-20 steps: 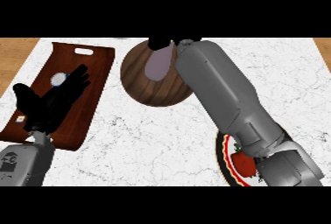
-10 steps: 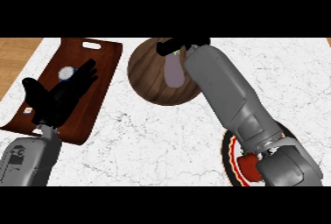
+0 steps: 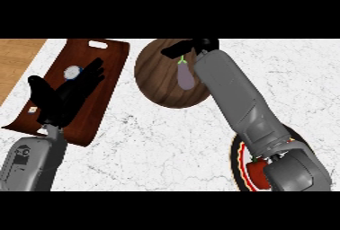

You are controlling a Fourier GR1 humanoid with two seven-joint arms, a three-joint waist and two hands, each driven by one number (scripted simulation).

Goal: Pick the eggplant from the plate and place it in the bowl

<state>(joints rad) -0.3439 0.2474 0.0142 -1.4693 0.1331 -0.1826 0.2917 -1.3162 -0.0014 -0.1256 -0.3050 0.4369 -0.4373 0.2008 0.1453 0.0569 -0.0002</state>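
Observation:
The purple eggplant [image 3: 185, 75] lies inside the brown wooden bowl [image 3: 153, 85], green stem toward the far rim. My right hand [image 3: 194, 46] is over the bowl's far edge just beyond the stem, fingers spread and apart from the eggplant. Its grey forearm crosses the bowl's right side and hides most of the red-rimmed plate [image 3: 238, 167] at the lower right. My left hand [image 3: 65, 96] rests open, fingers up, over the dark board at the left.
A dark brown cutting board [image 3: 109, 51] with a handle slot lies left of the bowl, carrying a small white round thing [image 3: 72, 71]. A red vegetable [image 3: 256, 171] sits on the plate. Wooden floor shows beyond the counter's left edge.
The eggplant has sunk lower into the bowl and now shows clear of the right hand's fingers. The left hand has hardly moved on the board.

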